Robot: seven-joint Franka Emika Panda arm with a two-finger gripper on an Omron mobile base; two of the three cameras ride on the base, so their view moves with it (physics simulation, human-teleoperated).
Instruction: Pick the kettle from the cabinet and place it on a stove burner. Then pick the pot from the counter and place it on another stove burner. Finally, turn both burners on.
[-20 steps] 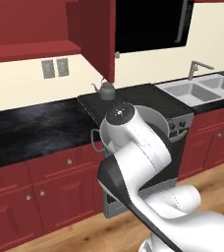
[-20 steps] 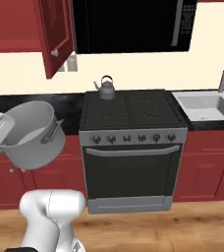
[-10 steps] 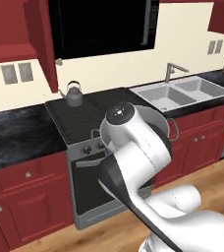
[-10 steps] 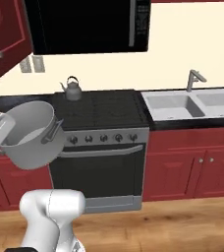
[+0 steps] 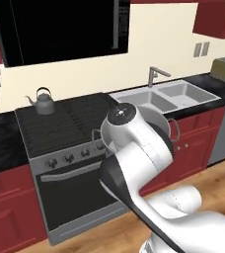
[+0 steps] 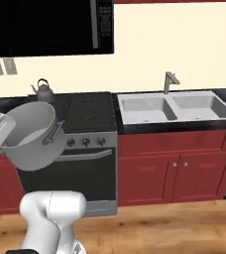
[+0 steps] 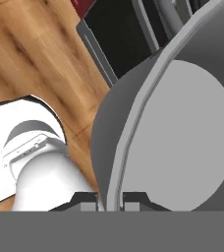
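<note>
**Pot held in the air, kettle waiting on the stove**

Gripper (image 7: 110, 201) closed on the rim of the pot (image 6: 31, 135), one finger on each side of the thin metal wall, with almost no gap left between them. Pot hanging tipped in the air, in front of the oven door with its rim higher than the cooktop, open mouth turned partly sideways. Nothing inside it. Wooden floor below it in the hand view.

Kettle (image 5: 43, 102) sitting upright on a back burner of the stove (image 5: 60, 123), far side from the sink (image 5: 164, 96). Other burners bare, so room for the pot on one of them. Knob row along the stove front not yet touched, by the look of it.

Things that could go wrong from here:
- Slipping. Only a thin rim pinched, and a big pot hanging crooked from it. A quick swing could make it slide out and drop to the floor.
- Bumping. Pot rim higher than the cooktop, but a push forward with the pot sinking could hit the stove front or the knobs. Needs keeping high.
- Knocking the kettle. Too far back on that side and the wide pot could shove it.
- Landing tipped, half on a grate, and wobbling.
</note>
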